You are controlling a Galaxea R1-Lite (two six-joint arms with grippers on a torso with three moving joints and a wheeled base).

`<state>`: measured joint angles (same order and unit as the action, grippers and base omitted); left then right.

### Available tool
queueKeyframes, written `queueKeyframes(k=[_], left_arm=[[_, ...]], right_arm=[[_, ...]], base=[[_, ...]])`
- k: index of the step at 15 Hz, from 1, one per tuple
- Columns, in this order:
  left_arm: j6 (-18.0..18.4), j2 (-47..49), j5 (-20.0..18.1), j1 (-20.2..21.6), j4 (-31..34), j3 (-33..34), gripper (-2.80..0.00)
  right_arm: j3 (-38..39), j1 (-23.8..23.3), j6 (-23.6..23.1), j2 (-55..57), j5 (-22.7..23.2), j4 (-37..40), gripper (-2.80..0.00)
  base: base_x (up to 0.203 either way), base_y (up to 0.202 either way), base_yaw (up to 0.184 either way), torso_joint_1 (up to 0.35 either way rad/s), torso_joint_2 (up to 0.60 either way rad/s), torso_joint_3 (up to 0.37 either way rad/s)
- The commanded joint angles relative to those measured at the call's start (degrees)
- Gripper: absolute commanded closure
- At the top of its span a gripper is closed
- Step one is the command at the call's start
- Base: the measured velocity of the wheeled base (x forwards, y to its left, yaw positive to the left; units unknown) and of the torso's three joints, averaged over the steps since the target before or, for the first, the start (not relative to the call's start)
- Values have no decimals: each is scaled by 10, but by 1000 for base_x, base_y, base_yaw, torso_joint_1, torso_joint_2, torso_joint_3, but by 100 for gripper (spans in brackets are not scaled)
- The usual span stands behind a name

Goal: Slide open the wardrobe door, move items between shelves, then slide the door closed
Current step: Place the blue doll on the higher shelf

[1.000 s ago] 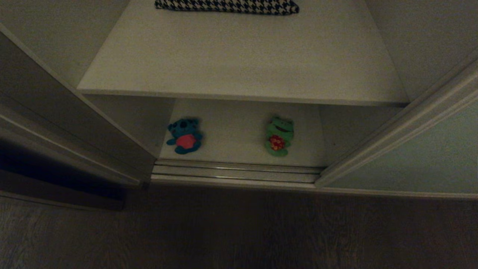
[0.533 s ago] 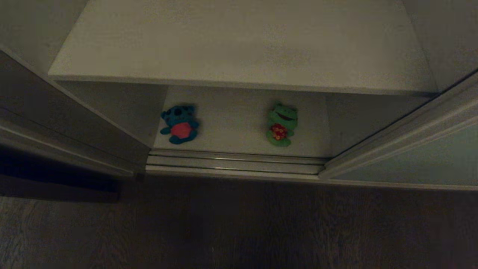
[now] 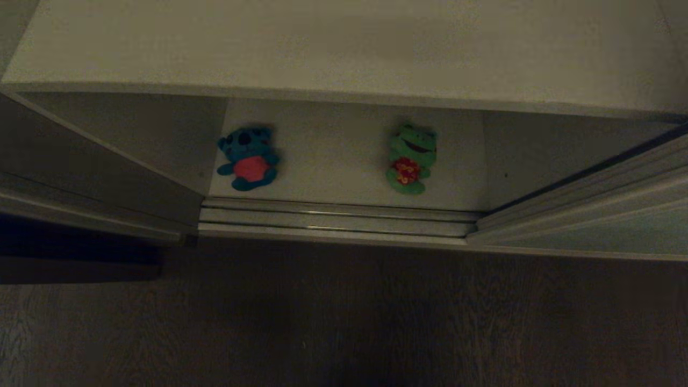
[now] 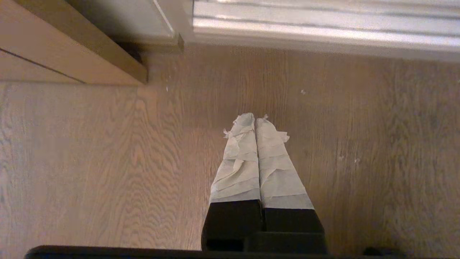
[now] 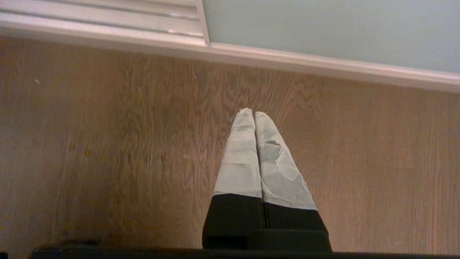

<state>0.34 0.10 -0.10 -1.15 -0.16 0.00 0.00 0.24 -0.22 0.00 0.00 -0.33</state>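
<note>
Two plush toys lie on the bottom shelf (image 3: 344,161) of the open wardrobe, and neither claw is near them. Your head view shows the teal-blue bear (image 3: 248,157) with its red belly toward the left wall and the green frog (image 3: 411,159) in red patterned clothing further right, well apart from each other, both face up just behind the floor track (image 3: 336,221). Above them the upper shelf (image 3: 344,48) juts out and roofs over the back of the lower space, so any reach to the toys has to pass under its front edge. You see the sliding wardrobe door (image 3: 607,236), pale grey-green with a light frame, pushed aside at the right, and the dark wooden side panel (image 3: 80,161) closing off the left.

No arm shows in the head view; only the wrist cameras give you the claws. The left gripper (image 4: 254,120) hangs over the wooden floor (image 4: 107,162), its tape-wrapped fingers (image 4: 239,158) pressed together on nothing. Ahead of its tips runs the track, and off to one side a brown wooden base board (image 4: 72,46), which the head view leaves in shadow. The right gripper (image 5: 253,114) is likewise narrowed to nothing, taped fingers (image 5: 240,158) touching and empty, above the same floor. Beyond its tips you see the door's lower frame and the grey-green panel meeting the end of the track. Neither wrist view shows you the toys or the shelves.
</note>
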Motion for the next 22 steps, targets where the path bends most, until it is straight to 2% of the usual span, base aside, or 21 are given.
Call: queueKeyframes(k=[1,8,15,17,19,22], left_arm=[[-1,1,0,0,0,0,0],[-1,1,0,0,0,0,0],[15,1,3,0,-1,0,0],[18,4,-2,0,7,-48,0],[20,51,-17,1,16,-89,0],[23,215,-54,2,19,-131,0]], right_arm=[[0,0,0,-3,0,0,0],[0,0,0,-3,0,0,0],[0,0,0,-3,0,0,0],[0,0,0,-3,0,0,0],[0,0,0,-3,0,0,0],[0,0,0,-3,0,0,0]], base=[[0,0,0,2,-6,-198],[0,0,0,3,2,-179],[0,0,0,1,1,-12],[0,0,0,0,0,0],[0,0,0,0,0,0],[0,0,0,0,0,0]])
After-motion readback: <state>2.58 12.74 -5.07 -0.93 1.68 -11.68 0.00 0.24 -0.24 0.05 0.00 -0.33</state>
